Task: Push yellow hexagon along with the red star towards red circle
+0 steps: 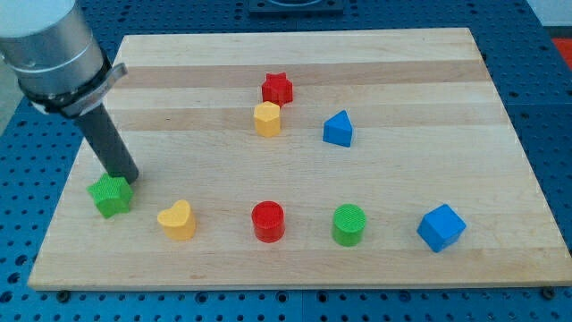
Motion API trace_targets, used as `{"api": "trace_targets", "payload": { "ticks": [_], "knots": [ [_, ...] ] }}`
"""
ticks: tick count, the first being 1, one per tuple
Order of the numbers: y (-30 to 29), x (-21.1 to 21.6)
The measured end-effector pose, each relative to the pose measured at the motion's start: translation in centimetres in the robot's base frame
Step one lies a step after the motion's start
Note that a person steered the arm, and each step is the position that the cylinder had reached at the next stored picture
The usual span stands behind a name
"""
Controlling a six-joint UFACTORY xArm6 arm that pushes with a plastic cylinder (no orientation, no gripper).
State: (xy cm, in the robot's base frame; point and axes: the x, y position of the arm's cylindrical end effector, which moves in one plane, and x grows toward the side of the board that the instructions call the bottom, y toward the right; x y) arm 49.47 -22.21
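The yellow hexagon (266, 118) sits near the board's middle, touching the red star (277, 88) just above and to its right. The red circle (267, 221) stands lower down, almost straight below the hexagon. My tip (124, 179) is far to the view's left, right at the upper right edge of the green star (110, 196), well away from the hexagon and red star.
A yellow heart (177, 220) lies left of the red circle. A green circle (349, 224) and a blue cube (441, 227) lie to its right. A blue triangle (338, 130) sits right of the hexagon. The wooden board (402, 80) rests on a blue perforated table.
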Motion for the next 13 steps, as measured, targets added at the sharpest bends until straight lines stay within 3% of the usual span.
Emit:
{"api": "trace_targets", "payload": {
  "ticks": [4, 7, 8, 9, 13],
  "knots": [
    [-0.7, 1.9],
    [12.0, -15.9],
    [14.0, -19.1],
    [18.4, -19.3],
    [18.8, -18.2]
  ]
}}
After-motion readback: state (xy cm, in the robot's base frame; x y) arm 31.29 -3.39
